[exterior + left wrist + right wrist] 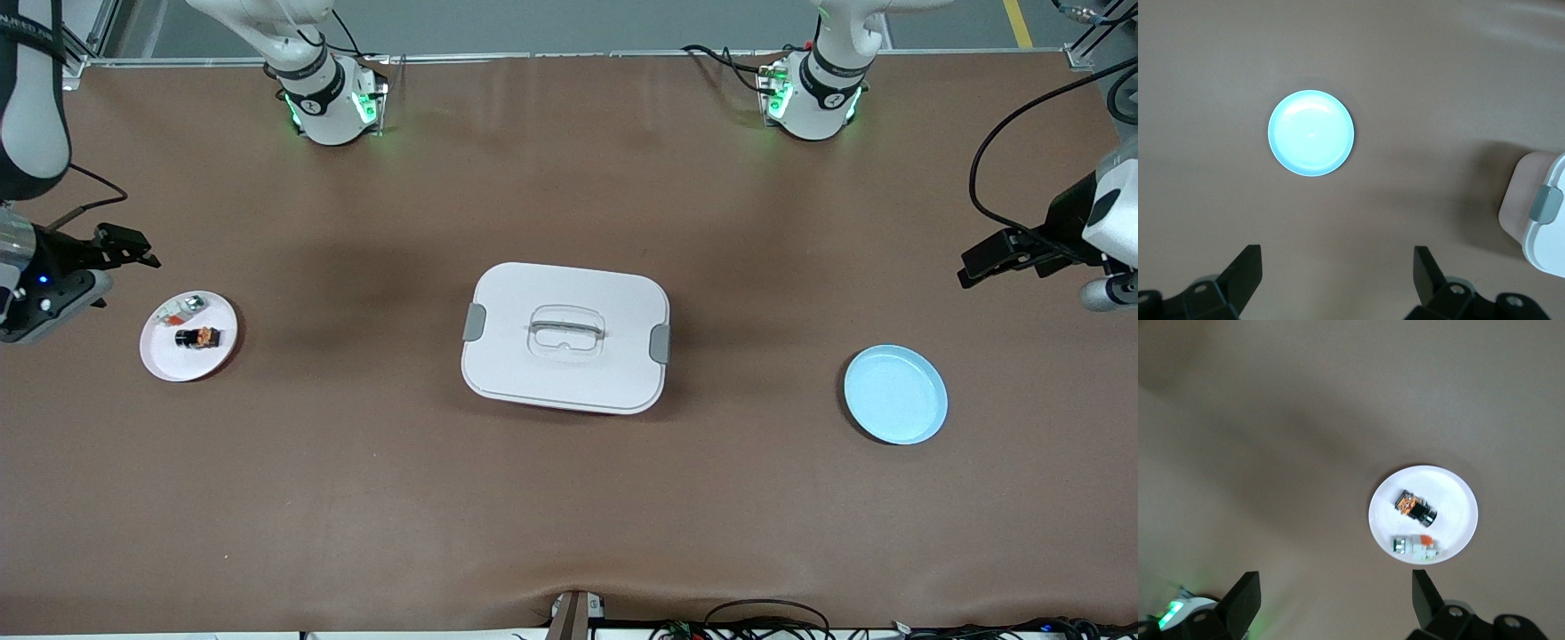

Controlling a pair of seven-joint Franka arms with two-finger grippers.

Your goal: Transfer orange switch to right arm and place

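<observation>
The orange switch (197,338) (1416,507), a tiny black block with an orange face, lies on a small white plate (178,363) (1455,495) at the right arm's end of the table. A white-grey part with a red-orange bit (184,308) (1418,547) lies beside it on the same plate. My right gripper (140,252) (1336,590) hangs open and holds nothing, in the air just off the plate's edge. My left gripper (969,269) (1338,263) hangs open over bare table at the left arm's end, also holding nothing.
A light blue plate (895,394) (1311,133) lies bare toward the left arm's end. A white lidded box with grey clips and a handle (565,336) (1541,213) stands mid-table. Brown table surface lies between them. Cables run along the table's near edge (765,613).
</observation>
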